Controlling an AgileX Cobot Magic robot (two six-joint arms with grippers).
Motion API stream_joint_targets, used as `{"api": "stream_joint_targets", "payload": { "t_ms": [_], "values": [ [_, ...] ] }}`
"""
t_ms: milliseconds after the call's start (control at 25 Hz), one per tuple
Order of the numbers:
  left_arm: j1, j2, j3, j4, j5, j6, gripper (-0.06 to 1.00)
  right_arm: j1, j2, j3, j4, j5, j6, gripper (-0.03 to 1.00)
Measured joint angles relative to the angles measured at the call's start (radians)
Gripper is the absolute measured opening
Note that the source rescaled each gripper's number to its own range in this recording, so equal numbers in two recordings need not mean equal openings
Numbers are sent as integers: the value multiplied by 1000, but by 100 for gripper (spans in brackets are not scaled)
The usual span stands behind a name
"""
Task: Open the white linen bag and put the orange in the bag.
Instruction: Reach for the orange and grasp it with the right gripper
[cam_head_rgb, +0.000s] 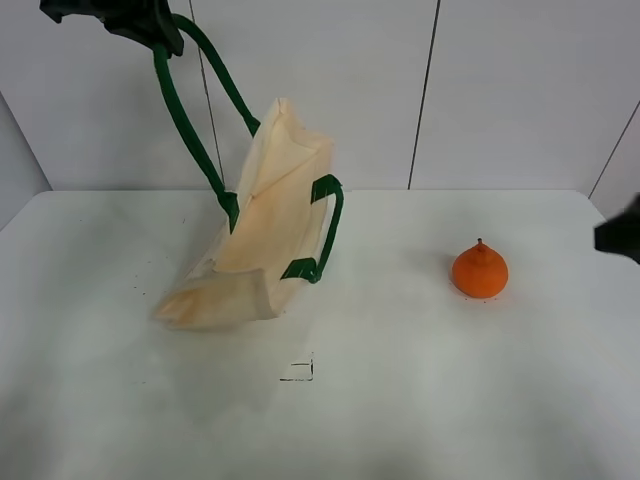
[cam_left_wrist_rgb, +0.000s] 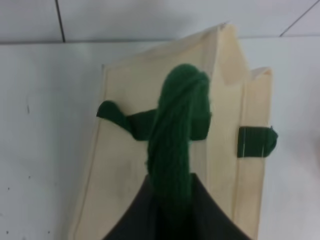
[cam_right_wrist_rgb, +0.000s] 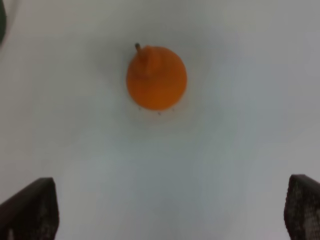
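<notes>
The white linen bag (cam_head_rgb: 262, 235) is lifted by one dark green handle (cam_head_rgb: 185, 120), tilted, with its bottom resting on the table left of centre. My left gripper (cam_head_rgb: 158, 32) is shut on that handle at the top left. In the left wrist view the handle (cam_left_wrist_rgb: 175, 135) runs from the gripper (cam_left_wrist_rgb: 170, 220) down to the bag (cam_left_wrist_rgb: 120, 165). The other handle (cam_head_rgb: 325, 230) hangs loose on the bag's right side. The orange (cam_head_rgb: 480, 270) stands on the table to the right. My right gripper (cam_head_rgb: 620, 235) is open and empty at the right edge; the orange (cam_right_wrist_rgb: 156, 77) lies apart from its fingertips (cam_right_wrist_rgb: 30, 210).
The white table (cam_head_rgb: 400, 400) has a small black square mark (cam_head_rgb: 298, 371) near its front middle. A white panelled wall (cam_head_rgb: 500, 90) stands behind the table.
</notes>
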Motion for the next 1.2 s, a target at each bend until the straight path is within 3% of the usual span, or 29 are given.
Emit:
{"api": "stream_joint_targets", "payload": {
  "t_ms": [200, 480, 880, 960, 1040, 1120, 1200],
  "values": [
    [0, 0, 53, -2, 0, 10, 0, 0, 441, -280, 56, -8, -54, 100],
    [0, -1, 54, -6, 0, 11, 0, 0, 914, -576, 64, 95, -60, 100],
    [0, -1, 54, -36, 0, 12, 0, 0, 1252, -688, 108, 43, -60, 100],
    [0, -1, 54, -36, 0, 12, 0, 0, 1265, -688, 110, 43, -60, 88],
    [0, -1, 54, -37, 0, 12, 0, 0, 1265, -690, 110, 43, -60, 62],
    [0, -1, 54, -39, 0, 12, 0, 0, 1265, -694, 113, 52, -60, 24],
    [0, -1, 54, -43, 0, 12, 0, 0, 1254, -696, 118, 62, -60, 0]
  ]
}}
